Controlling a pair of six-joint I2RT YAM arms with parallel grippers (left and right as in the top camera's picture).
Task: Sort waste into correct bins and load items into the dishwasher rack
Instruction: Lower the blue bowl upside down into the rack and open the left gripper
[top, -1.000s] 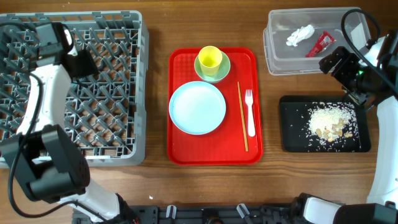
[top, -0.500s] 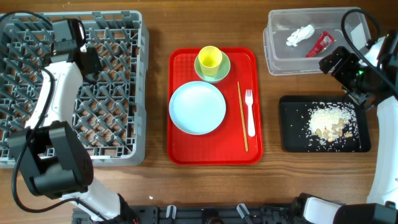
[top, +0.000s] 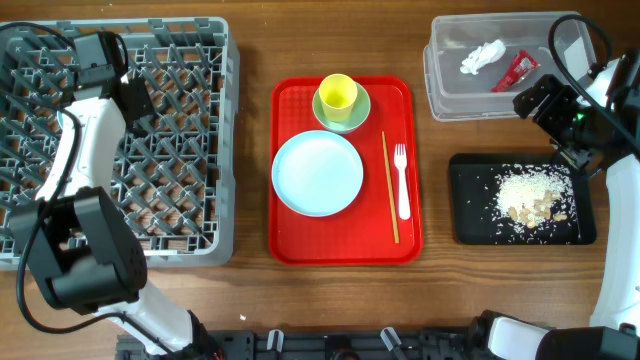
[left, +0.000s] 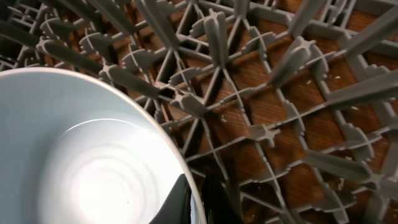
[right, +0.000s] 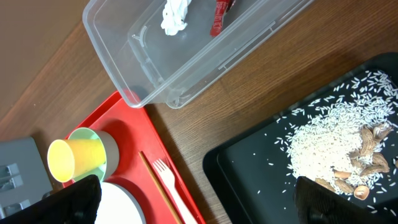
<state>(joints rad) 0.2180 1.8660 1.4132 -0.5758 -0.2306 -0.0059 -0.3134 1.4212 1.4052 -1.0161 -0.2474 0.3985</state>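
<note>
In the left wrist view a small pale bowl (left: 81, 162) hangs tilted over the grey dishwasher rack (left: 267, 134), and my left gripper (left: 196, 202) is shut on its rim. From overhead that gripper (top: 130, 95) is above the rack's (top: 190, 200) back left, with the bowl hidden under the arm. My right gripper (top: 545, 100) stands open with nothing in it, between the clear tub (top: 445, 95) and the black tray (top: 470, 200). The tub holds a white tissue (top: 482, 56) and a red wrapper (top: 516, 70). Rice scraps (top: 530, 195) lie in the black tray.
A red tray (top: 345, 245) at the table's middle carries a yellow cup (top: 337, 94) on a green saucer (top: 358, 115), a pale-blue plate (top: 317, 173), a white fork (top: 402, 185) and wooden chopsticks (top: 390, 190). The rack's upright pegs crowd close under the bowl.
My left wrist has shifted a little over the rack's back left. The right arm and everything on the red tray have stayed still.
</note>
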